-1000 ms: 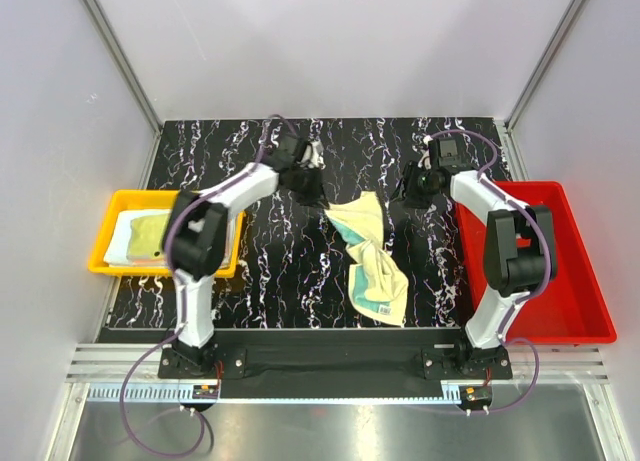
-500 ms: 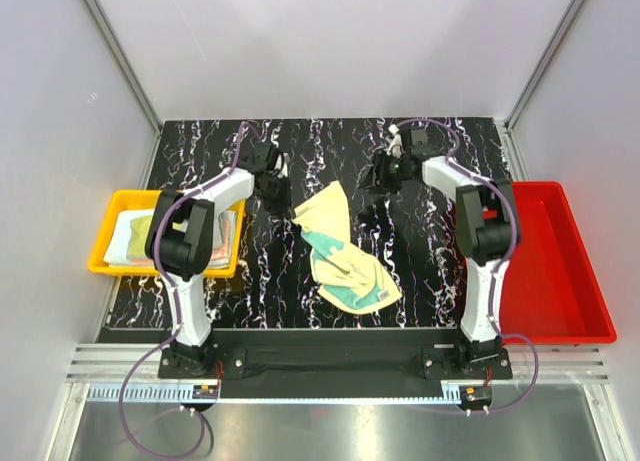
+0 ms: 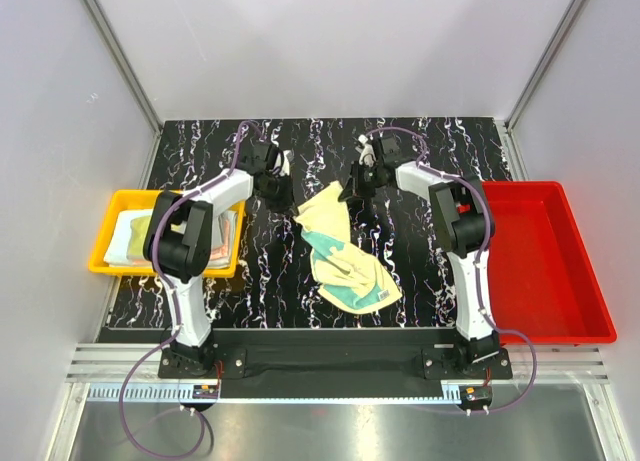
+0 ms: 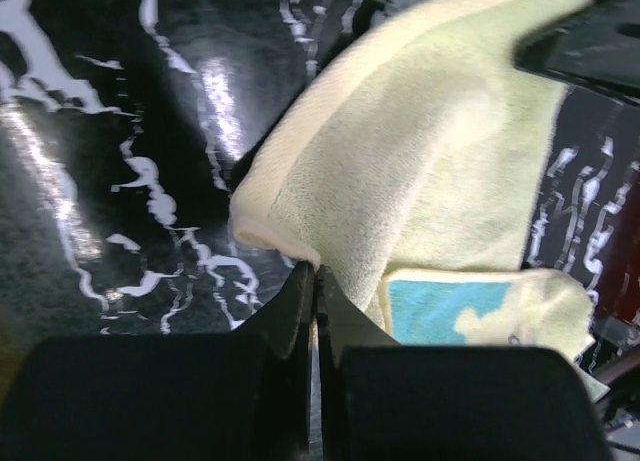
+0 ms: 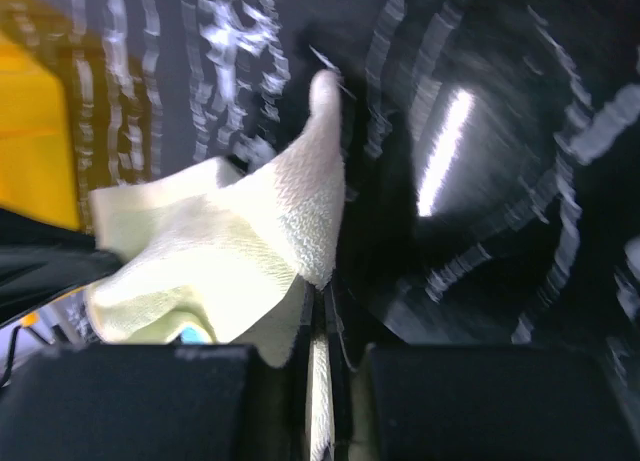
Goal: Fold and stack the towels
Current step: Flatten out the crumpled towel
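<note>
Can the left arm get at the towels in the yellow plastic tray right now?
Probably not yet. The stacked towels in the yellow plastic tray lie close beside that arm, but the left end effector is shut on a corner of the pale yellow-green cloth towel and must release first.

I am two arms, the left arm (image 3: 190, 301) and the right arm (image 3: 472, 291), both smooth white shells broken by bulky black joints above the black base plate (image 3: 330, 361). A purple cable (image 3: 123, 401) loops below that plate at each base. My fingers (image 4: 290, 311) are matte black.
</note>
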Action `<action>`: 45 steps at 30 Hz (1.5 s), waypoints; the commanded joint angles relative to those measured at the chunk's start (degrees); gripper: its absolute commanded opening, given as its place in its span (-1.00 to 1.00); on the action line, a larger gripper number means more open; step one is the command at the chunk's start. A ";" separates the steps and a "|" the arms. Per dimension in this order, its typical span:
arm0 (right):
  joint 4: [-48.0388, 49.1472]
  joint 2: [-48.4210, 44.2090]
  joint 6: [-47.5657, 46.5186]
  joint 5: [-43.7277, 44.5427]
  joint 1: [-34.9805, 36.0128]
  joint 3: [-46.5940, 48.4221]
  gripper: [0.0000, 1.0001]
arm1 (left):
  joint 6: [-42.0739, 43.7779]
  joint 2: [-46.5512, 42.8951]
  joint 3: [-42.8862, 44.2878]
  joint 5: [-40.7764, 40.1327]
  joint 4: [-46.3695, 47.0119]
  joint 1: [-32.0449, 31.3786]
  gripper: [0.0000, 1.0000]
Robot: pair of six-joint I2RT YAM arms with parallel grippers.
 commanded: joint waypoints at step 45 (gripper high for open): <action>-8.68 1.78 -13.33 15.20 -2.04 11.61 -0.10 | 1.66 5.73 12.50 -13.14 -5.39 -0.02 -1.00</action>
